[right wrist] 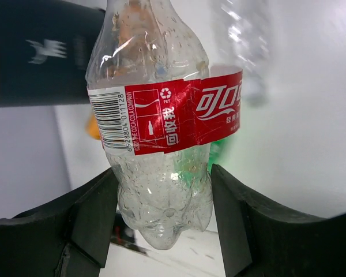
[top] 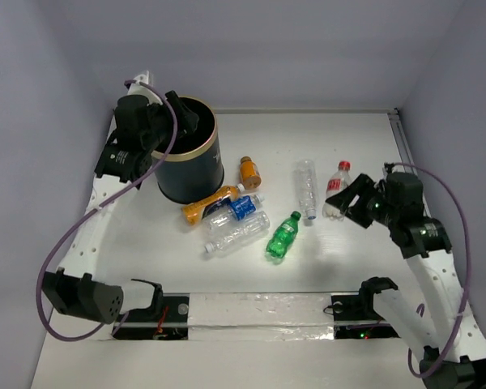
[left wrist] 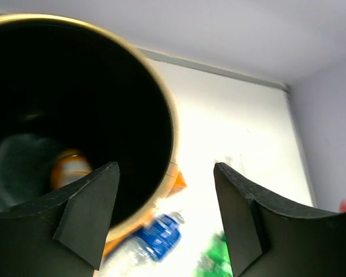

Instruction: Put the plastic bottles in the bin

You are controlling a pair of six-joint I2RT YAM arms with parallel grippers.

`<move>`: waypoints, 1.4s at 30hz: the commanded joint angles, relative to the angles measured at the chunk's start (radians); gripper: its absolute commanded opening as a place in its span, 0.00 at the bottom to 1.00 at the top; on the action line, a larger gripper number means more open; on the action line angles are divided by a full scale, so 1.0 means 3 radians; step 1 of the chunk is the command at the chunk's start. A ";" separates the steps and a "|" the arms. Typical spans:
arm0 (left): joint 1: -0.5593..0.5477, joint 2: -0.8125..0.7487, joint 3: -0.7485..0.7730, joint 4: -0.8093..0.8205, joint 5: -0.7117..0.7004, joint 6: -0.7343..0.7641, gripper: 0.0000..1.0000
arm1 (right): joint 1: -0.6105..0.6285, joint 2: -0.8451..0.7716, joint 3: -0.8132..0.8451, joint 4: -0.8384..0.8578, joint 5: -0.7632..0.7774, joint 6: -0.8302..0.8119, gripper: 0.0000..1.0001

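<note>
Red-label bottle (right wrist: pixel 165 113): "可口", "回收我", "PET", "THE COCA-COLA COMPANY"

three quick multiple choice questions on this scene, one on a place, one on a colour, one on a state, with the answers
1. Where is the left gripper?
A above the rim of the bin
B flat on the table
C at the near edge

2. What colour is the label on the bottle between the fingers of the right gripper?
A blue
B red
C yellow

3. How do the left gripper's jaws stand?
A shut on a bottle
B shut on nothing
C open, nothing between them

Answers:
1 A, the left wrist view looks down past its fingers onto the gold rim and dark inside.
2 B, the right wrist view shows a red band round the clear body.
3 C, a wide gap shows between the fingers.
</note>
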 commanded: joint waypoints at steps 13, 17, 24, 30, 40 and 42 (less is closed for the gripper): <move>-0.1127 -0.1594 -0.1304 -0.0173 -0.0119 -0.0408 0.31 | 0.1328 0.2778 0.3801 0.0644 -0.0220 -0.0285 0.43; -0.1434 -0.1825 -0.1698 -0.0209 -0.0109 -0.0623 0.30 | 0.1558 0.3720 0.4895 0.0670 -0.0404 -0.0209 0.44; -0.1853 -0.2081 -0.2262 -0.0164 -0.0196 -0.0894 0.31 | 0.1835 0.4739 0.5744 0.1083 -0.0660 0.0318 0.47; -0.2084 -0.1948 -0.2411 -0.0010 -0.0170 -0.0905 0.41 | 0.1835 0.4893 0.5784 0.1309 -0.0706 0.0579 0.86; -0.2646 -0.1142 -0.2253 0.0368 -0.0349 -0.0823 0.53 | 0.1835 0.4163 0.5106 0.1028 -0.0181 0.0069 0.86; -0.2850 -0.0942 -0.2094 0.0389 -0.0552 -0.0797 0.55 | 0.1835 0.3688 0.4617 0.1028 0.0029 -0.0064 0.38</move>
